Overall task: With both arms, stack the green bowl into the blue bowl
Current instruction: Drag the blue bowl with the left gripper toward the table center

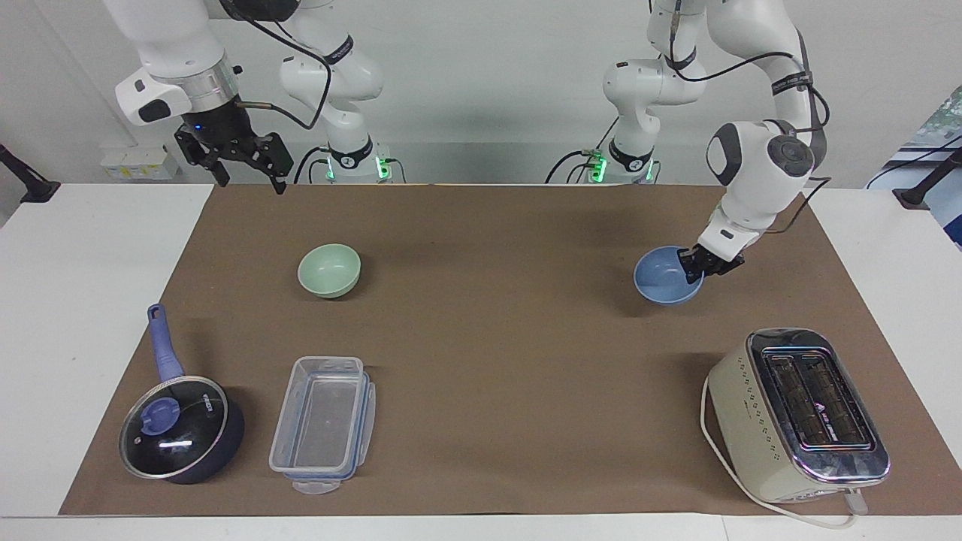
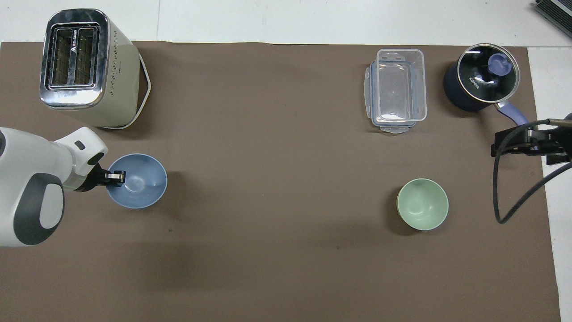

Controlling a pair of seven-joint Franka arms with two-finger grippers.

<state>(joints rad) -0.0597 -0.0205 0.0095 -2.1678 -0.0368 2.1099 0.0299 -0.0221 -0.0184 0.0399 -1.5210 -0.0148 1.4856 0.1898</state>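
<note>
The left gripper pinches the blue bowl's rim, tipped and lifted clear of the mat only in the facing view. The green bowl sits well apart, below the waiting right gripper — jaws wide.

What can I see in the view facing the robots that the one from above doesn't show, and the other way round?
Only the facing view shows most of both arms, their bases, and the right gripper clearly, jaws open, waiting over the mat's edge.

Only the overhead view looks straight down into the blue bowl and shows the left gripper clamped on its rim.

Both show the green bowl standing alone, the toaster, the clear container and the saucepan.
</note>
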